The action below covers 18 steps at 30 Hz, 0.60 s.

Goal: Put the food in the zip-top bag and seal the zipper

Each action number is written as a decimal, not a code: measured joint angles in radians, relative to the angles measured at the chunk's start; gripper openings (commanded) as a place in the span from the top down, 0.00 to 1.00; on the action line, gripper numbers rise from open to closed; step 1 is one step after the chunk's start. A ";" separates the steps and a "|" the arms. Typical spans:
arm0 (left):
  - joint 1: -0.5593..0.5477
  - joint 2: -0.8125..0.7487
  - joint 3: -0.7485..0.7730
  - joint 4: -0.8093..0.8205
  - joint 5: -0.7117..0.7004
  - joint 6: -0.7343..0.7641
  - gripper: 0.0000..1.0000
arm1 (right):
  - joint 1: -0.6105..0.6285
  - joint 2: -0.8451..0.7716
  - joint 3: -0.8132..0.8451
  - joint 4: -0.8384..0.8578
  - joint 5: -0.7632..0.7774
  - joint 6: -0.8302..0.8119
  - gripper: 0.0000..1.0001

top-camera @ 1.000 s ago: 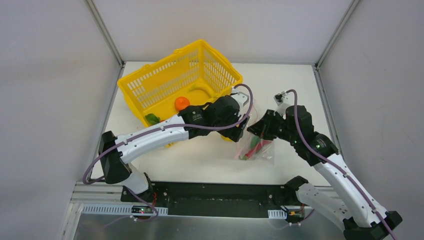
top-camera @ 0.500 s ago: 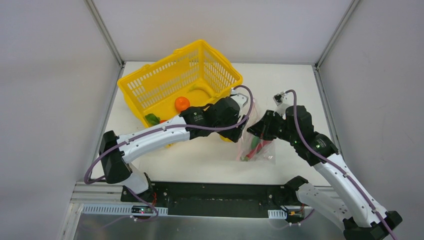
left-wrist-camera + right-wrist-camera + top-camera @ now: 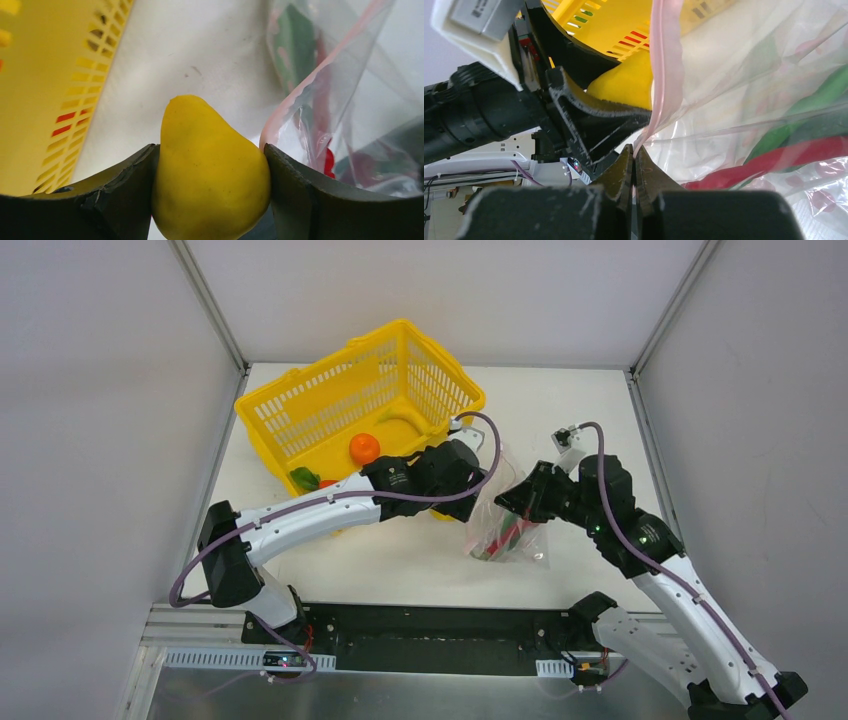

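Shifted slightly leftward, left gripper [image 3: 207,152] clamps lemon [image 3: 210,190] beside zip-top bag [image 3: 749,95], pinched by right gripper [image 3: 634,156].

Lemon [image 3: 210,170]: yellow, smooth, one end tapered, clamped btw left fingers [image 3: 125,180], just beside the bag mouth. Zip-top bag [image 3: 505,535]: clear w/ faint pink dots, crumpled, lower part on table [image 3: 400,550], mouth open & lifted, rim pinched by right fingers [image 3: 624,172]. Zipper [image 3: 663,60]: pink strip, unsealed, curving along the open rim. Inside bag: green peppers [image 3: 824,95] & red chili [image 3: 774,160], lying lengthwise. Orange fruit [image 3: 364,447] + one more green pepper [image 3: 303,478] sit in yellow basket [image 3: 300,410].
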 measured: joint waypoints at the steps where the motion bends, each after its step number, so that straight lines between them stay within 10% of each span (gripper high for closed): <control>1: 0.000 0.000 0.000 -0.016 -0.026 -0.003 0.53 | 0.000 -0.003 0.000 0.000 -0.001 0.000 0.99; 18: -0.001 0.000 0.032 -0.207 -0.283 -0.026 0.54 | 0.000 -0.001 0.010 -0.061 0.020 0.002 1.00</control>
